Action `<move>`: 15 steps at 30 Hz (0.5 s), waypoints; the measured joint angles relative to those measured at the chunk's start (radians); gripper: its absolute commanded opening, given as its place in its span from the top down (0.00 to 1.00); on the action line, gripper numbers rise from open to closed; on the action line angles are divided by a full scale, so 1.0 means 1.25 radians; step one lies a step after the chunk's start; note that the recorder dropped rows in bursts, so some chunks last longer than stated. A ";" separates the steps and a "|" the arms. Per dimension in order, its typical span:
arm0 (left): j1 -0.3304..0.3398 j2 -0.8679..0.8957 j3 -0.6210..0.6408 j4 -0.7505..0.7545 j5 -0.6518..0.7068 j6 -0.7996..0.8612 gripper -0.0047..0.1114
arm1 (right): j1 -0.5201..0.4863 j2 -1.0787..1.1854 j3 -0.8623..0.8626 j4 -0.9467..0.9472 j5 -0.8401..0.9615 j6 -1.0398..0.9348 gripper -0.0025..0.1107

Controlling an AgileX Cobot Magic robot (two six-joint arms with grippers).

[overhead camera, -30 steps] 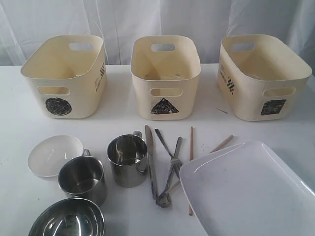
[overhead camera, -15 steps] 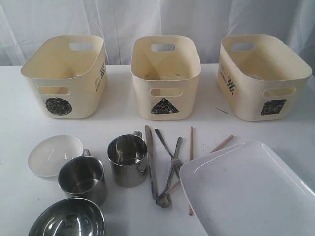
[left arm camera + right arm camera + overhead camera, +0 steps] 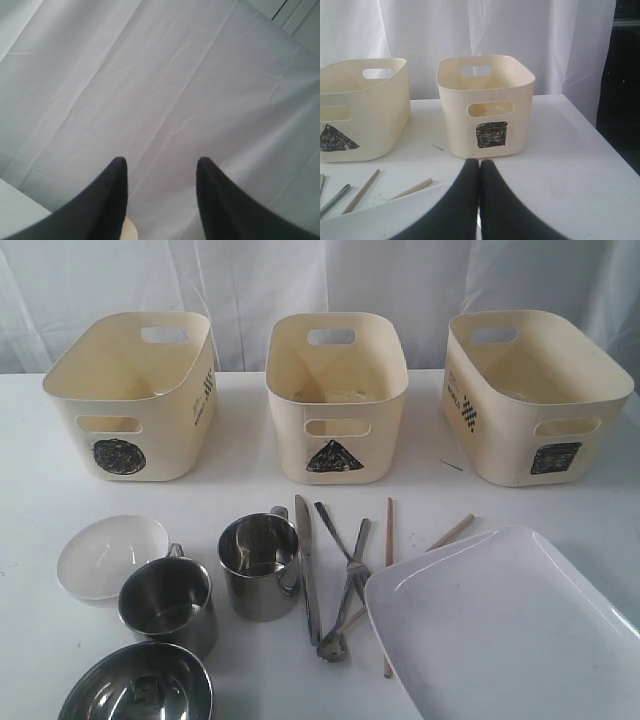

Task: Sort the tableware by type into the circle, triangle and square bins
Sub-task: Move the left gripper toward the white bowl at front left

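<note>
Three cream bins stand in a row at the back: the circle bin (image 3: 130,395), triangle bin (image 3: 336,400) and square bin (image 3: 535,395). In front lie a small white bowl (image 3: 110,555), two steel mugs (image 3: 168,605) (image 3: 260,565), a steel bowl (image 3: 137,688), a knife (image 3: 306,560) beside crossed fork and spoon (image 3: 350,575), wooden chopsticks (image 3: 388,540) and a large white plate (image 3: 500,630). Neither gripper shows in the exterior view. My left gripper (image 3: 161,161) is open and empty, facing white cloth. My right gripper (image 3: 479,162) is shut over the plate's rim (image 3: 395,215), facing the square bin (image 3: 485,105).
A white curtain hangs behind the bins. In the right wrist view the table's edge (image 3: 610,150) runs just beyond the square bin, with a dark drop past it. The triangle bin (image 3: 362,112) and chopsticks (image 3: 362,190) lie to one side.
</note>
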 measured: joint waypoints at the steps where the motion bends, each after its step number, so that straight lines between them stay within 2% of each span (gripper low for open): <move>1: 0.000 -0.001 -0.029 0.002 0.041 -0.001 0.54 | 0.000 0.000 0.000 0.000 0.000 0.000 0.98; 7: 0.000 -0.001 -0.177 0.002 0.290 0.042 0.54 | 0.000 0.000 0.000 0.000 0.000 0.000 0.98; 10: 0.000 -0.001 -0.223 0.002 0.364 0.061 0.54 | 0.000 0.000 0.000 0.000 0.000 0.000 0.98; 15: 0.000 -0.001 -0.241 0.005 0.411 0.155 0.54 | 0.000 0.000 0.000 0.000 0.000 0.000 0.98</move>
